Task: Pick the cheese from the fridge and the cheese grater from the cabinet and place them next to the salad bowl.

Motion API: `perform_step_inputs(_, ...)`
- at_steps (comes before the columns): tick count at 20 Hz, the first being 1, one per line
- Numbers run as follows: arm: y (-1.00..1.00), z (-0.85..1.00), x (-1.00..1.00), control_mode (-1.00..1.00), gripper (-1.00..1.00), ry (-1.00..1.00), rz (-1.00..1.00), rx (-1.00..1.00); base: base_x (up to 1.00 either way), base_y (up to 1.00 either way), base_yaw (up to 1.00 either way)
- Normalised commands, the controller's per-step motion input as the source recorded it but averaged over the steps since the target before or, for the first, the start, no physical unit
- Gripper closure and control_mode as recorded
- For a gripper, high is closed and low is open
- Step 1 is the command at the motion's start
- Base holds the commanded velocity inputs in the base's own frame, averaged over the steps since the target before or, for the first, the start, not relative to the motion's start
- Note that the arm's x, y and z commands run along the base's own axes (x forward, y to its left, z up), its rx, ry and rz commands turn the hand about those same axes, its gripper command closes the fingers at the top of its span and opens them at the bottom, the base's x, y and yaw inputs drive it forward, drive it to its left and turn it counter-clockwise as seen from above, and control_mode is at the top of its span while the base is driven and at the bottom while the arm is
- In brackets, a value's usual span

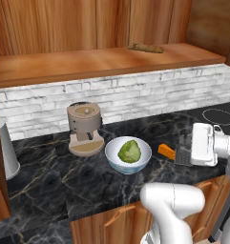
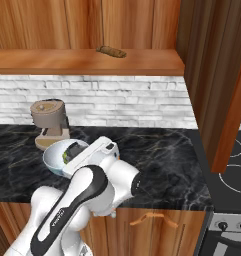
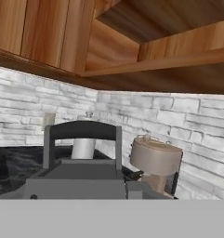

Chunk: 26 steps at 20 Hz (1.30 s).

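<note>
We are facing a black marble desk backed by white brick, under a brown wooden cabinet with a plain wooden shelf. A small brown oblong thing lies on that shelf; we cannot tell what it is. On the desk stands a tan coffee machine, and just beside it, to the right, the round white-bluish salad bowl with a green lettuce head. Right of the bowl lies the small orange wedge of cheese, near but apart from it. The dark grey box cheese grater with its loop handle sits just right of the cheese, against our white hand. The hand seems clamped on the grater, which sits close before the hand camera, though the fingers themselves are hidden. A grey metal cylinder stands at the far left.
</note>
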Motion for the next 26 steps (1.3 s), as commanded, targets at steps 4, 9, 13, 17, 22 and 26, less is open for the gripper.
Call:
perform_step_inputs(4, -0.52, -0.17, 0.00, -1.00, 1.00, 0.00, -0.01, 0.10, 0.00, 0.00, 0.00)
perform_step_inputs(9, -0.20, -0.04, 0.02, -1.00, 1.00, 0.00, 0.02, 0.01, 0.00, 0.00, 0.00)
perform_step_inputs(13, 0.09, -0.04, 0.00, -1.00, 1.00, -0.01, 0.00, 0.00, 0.00, 0.00, 0.00)
perform_step_inputs(17, 0.19, -0.18, 0.08, -1.00, 1.00, 0.01, 0.00, -0.01, 0.00, 0.00, 0.00)
perform_step_inputs(22, 0.01, -0.47, 0.25, -1.00, 1.00, 0.00, 0.00, 0.00, 0.00, 0.00, 0.00)
perform_step_inputs(26, 0.00, -0.43, 0.42, -1.00, 1.00, 0.00, 0.00, 0.00, 0.00, 0.00, 0.00)
